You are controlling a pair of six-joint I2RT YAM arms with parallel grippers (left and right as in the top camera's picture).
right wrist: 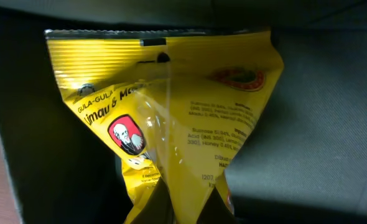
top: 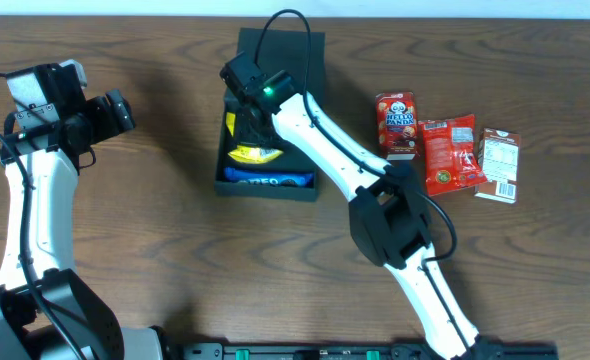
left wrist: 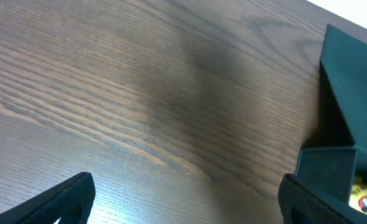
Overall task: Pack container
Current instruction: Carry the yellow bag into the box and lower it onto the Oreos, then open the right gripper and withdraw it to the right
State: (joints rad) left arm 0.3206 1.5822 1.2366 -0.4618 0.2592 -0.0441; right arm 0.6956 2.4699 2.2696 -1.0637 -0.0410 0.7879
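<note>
Container [top: 287, 55] holds yellow packet [right wrist: 171, 118], right claw [top: 247, 122] pinching it — label legible only from wrist; left claw [left wrist: 183, 202] spread wide.

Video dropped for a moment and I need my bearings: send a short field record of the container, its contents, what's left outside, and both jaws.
container: black box, lid flap open, on the wooden table
inside: yellow candy packet, blue Oreo packet
outside, to its right: Hello Panda box, red packet, brown and white packet
right jaws: shut on the yellow candy packet, down inside the container
left jaws: open, empty, over bare table left of the container
</note>
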